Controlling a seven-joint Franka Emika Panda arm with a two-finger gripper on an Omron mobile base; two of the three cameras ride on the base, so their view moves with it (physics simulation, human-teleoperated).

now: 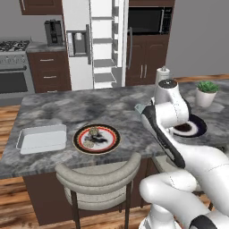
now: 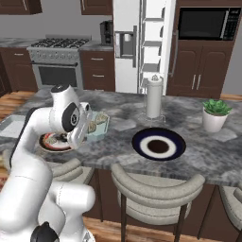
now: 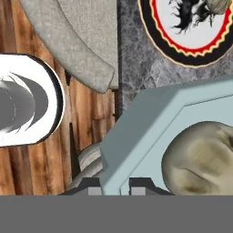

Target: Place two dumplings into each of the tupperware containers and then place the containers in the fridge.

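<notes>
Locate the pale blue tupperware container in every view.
Left base view: pale blue tupperware container, a sliver right of centre, beside the arm's hand.
Right base view: left of centre, against the hand, dumplings inside.
Hand view: lower right, its rim at the tool, a dumpling inside.
Shared landmark: the red-rimmed plate.

Flat, even rendered light, no clear source. Soft shadow under marble island counter [image 1: 67, 107] overhang, darkening cabinet face below it. No glare on counter, dull sheen only. Both base views soft, low resolution, jagged edges. Hand view sharper: pale blue tupperware container [image 3: 150, 123] rim shows crisp shading, dumpling [image 3: 200, 159] inside slightly blurred. No edge distortion.
</notes>
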